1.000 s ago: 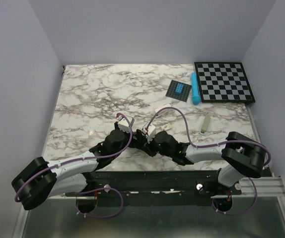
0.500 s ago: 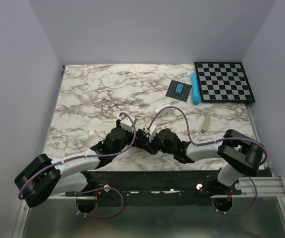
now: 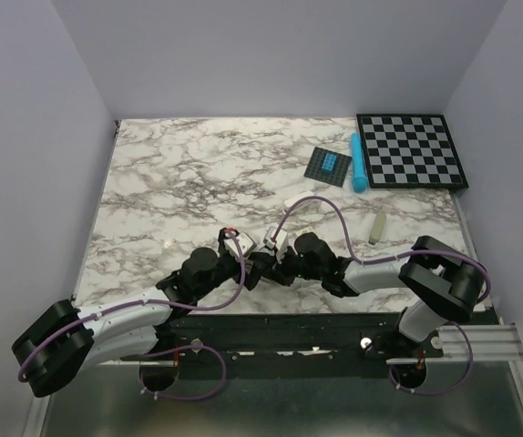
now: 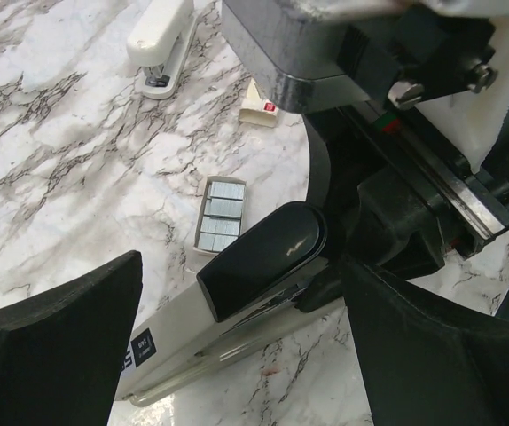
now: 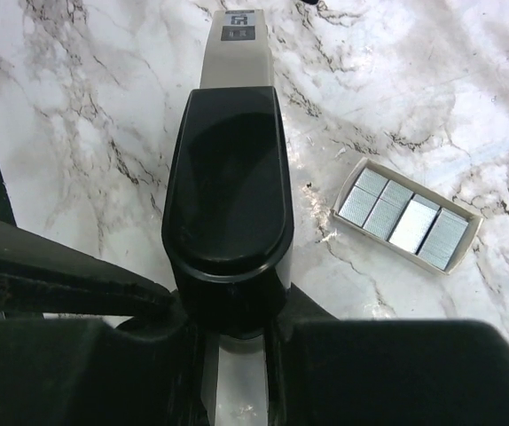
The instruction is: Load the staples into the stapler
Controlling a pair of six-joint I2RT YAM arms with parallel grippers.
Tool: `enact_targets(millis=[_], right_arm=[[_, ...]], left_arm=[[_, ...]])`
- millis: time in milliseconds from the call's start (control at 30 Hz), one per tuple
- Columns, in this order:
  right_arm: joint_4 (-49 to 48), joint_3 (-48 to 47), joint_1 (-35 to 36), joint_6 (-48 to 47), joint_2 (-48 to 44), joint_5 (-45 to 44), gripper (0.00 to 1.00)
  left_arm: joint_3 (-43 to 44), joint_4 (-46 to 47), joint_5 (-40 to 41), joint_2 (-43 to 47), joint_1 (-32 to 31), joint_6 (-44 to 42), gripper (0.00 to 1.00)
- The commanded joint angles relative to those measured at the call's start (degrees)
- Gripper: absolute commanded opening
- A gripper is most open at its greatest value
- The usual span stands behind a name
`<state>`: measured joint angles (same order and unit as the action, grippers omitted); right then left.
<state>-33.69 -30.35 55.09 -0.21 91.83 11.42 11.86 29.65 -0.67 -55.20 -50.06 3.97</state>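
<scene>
The stapler (image 4: 237,293) lies on the marble, its black top over a silver-grey channel. In the right wrist view (image 5: 228,195) it points away from me. My right gripper (image 5: 237,355) is shut on its near, hinged end. My left gripper (image 4: 246,373) is open, one finger on each side of the stapler's middle, touching nothing. The staples sit as silvery strips in a small open white tray (image 4: 222,213) just right of the stapler, also in the right wrist view (image 5: 408,226). In the top view both grippers (image 3: 254,266) (image 3: 280,269) meet at the near centre and hide the stapler.
A white stapler and a small white and red box flap (image 4: 259,105) lie beyond the tray. A beige bar (image 3: 377,228) lies to the right. A blue stick (image 3: 358,164), a dark square (image 3: 327,166) and a chessboard (image 3: 412,150) are at the far right.
My left arm has dropped back toward the near edge and turned its wrist to the right, toward the stapler. My right gripper has barely moved, still holding the stapler.
</scene>
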Motion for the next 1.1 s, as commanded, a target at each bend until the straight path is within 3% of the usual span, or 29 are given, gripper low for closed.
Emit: enact_targets(millis=[0,67,367,500,700,900,1067], right_arm=[[-1.7,-0.6,-0.5,-1.2,0.8,0.4,0.28],[-0.9,-0.9,-0.5,-0.7,0.7,0.5,0.29],[6.2,-2.4,-0.5,3.6,-0.8,0.5,0.46],[9.6,-2.1,-0.5,5.7,-2.9,0.4,0.60],[18.8,-2.3,-0.5,7.2,-8.3,-1.5,0.73],[33.5,-9.9,-0.4,4.5,-11.1,-3.6,0.76],[44.8,-17.4,-0.5,2.1,-9.0,-3.9,0.76]], left_arm=[[0.8,1.1,-10.1,-1.5,-1.6,-1.2,0.99],[0.5,1.2,-9.4,-0.4,-1.6,0.3,0.99],[2.4,-9.1,14.7,17.1,-1.4,11.6,0.99],[5.6,-18.6,25.3,25.6,-1.3,17.1,0.99],[16.0,-36.8,38.7,27.3,-0.7,22.5,0.99],[25.0,-47.8,40.0,21.5,3.9,22.2,0.99],[28.2,-50.3,34.3,20.0,11.1,22.2,0.99]])
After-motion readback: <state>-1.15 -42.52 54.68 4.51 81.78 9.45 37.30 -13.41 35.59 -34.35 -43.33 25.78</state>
